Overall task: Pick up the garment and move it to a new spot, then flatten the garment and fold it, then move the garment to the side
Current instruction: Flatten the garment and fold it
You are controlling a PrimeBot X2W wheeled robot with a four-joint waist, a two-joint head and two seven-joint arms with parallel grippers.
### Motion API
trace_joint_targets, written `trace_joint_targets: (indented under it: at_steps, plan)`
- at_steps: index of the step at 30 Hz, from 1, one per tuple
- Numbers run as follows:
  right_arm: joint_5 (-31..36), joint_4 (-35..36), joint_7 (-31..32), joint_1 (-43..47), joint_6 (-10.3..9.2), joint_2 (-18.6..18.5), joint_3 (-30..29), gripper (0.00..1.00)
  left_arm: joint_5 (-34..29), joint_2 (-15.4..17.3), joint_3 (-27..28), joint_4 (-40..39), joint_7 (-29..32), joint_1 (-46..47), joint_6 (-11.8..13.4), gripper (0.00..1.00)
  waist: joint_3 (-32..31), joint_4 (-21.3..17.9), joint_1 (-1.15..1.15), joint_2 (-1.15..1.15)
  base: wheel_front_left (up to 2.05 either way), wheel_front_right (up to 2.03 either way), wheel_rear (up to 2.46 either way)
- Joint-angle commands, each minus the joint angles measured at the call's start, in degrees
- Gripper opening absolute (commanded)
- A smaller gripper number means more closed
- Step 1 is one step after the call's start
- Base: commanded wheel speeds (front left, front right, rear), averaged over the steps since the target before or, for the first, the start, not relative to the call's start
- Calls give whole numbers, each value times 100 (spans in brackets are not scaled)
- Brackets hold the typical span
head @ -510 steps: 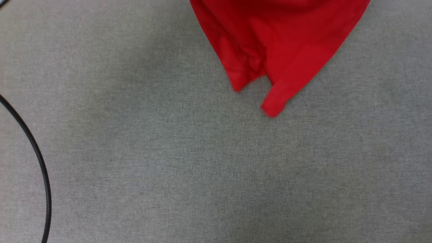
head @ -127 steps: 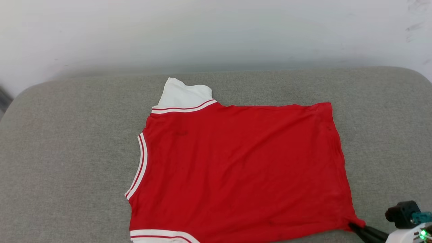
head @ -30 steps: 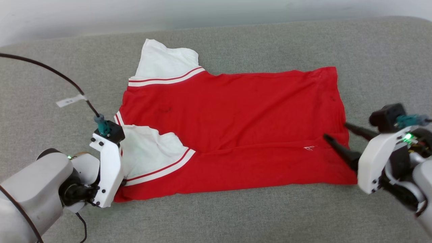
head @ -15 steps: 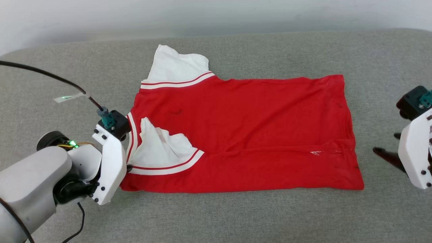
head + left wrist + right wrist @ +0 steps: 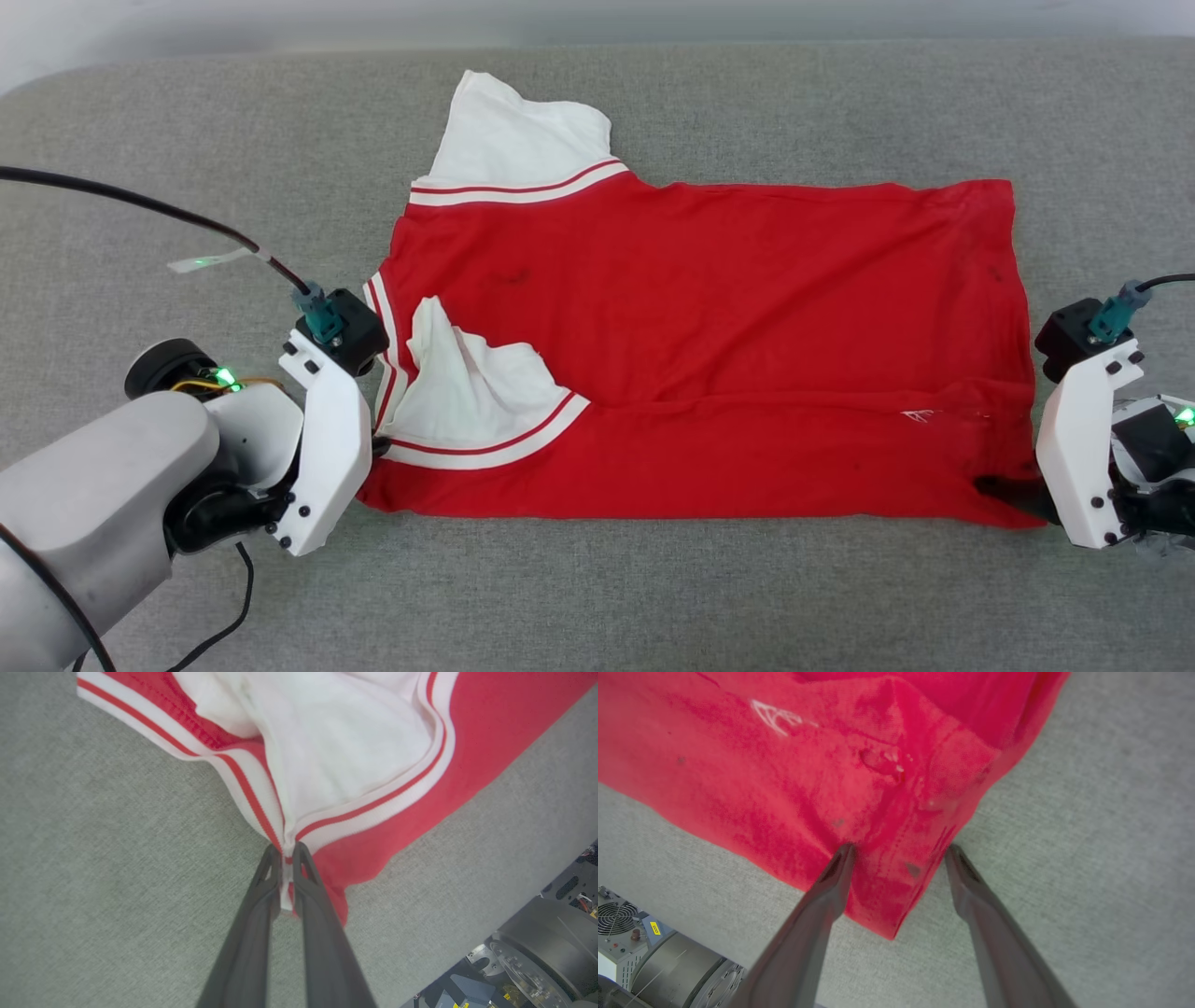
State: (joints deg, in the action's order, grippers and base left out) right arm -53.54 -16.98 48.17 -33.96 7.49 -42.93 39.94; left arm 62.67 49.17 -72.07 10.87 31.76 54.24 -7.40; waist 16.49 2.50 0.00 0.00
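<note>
Garment (image 5: 709,317): a red T-shirt lying spread across the middle of the grey surface (image 5: 187,121). Neck end points to the surface's left edge and the hem to its right edge. The far sleeve (image 5: 523,140) lies flat and white toward the far edge. The near sleeve (image 5: 467,392) is turned in over the red body. A crease runs from it along the near side to the hem, past a small white mark (image 5: 920,416).

Left gripper (image 5: 286,851): at the garment's near-left corner, fingers pressed together on the striped trim (image 5: 261,788), with white edging pinched between them. Same hold and same place on the shirt as half a second ago. A black cable (image 5: 140,205) trails from its wrist toward the left edge.

Right gripper (image 5: 901,851): fingers apart, straddling the near-right hem corner. One fingertip rests on the red fabric. The other sits at the cloth's edge over bare surface. Nothing is clamped.

Change noted: half a second ago the right gripper stood clear of the garment, out beside the hem over bare surface. It has since come in to the hem corner. The lie of the shirt, turned-in sleeve and crease included, is unchanged. The overall shift in the head view is the camera's.
</note>
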Motion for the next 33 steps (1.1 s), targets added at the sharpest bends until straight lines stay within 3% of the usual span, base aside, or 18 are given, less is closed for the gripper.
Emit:
trace_joint_targets:
  at_steps: [1,5,6,7,14,27,33]
  plan:
    - [6,-72,14,142,0,81,85,100,-21,-33,-11,7,-30,54,0,0,34,27,0,0,0,0,0]
    - [94,-308,-11,344,0,274,377,100,46,-48,-25,68,-53,5,0,0,87,60,0,0,0,0,0]
    - [94,-322,-123,312,0,313,368,47,71,-43,-28,89,-66,-24,0,0,89,54,0,0,0,0,0]
    - [96,-331,-213,251,-1,348,336,0,98,-40,-31,117,-69,-63,0,0,84,42,0,0,0,0,0]
    - [75,-128,-657,-45,-1,49,287,0,258,-47,-35,298,-219,-253,0,0,-263,-29,0,0,0,0,0]
    - [-379,697,-998,720,-2,-775,257,0,546,486,-78,-302,-380,-1055,104,0,-884,-173,0,0,0,0,0]
    - [-285,613,-960,1101,-2,-683,335,0,513,438,-91,-430,-398,-1437,222,0,-770,-202,0,0,0,0,0]
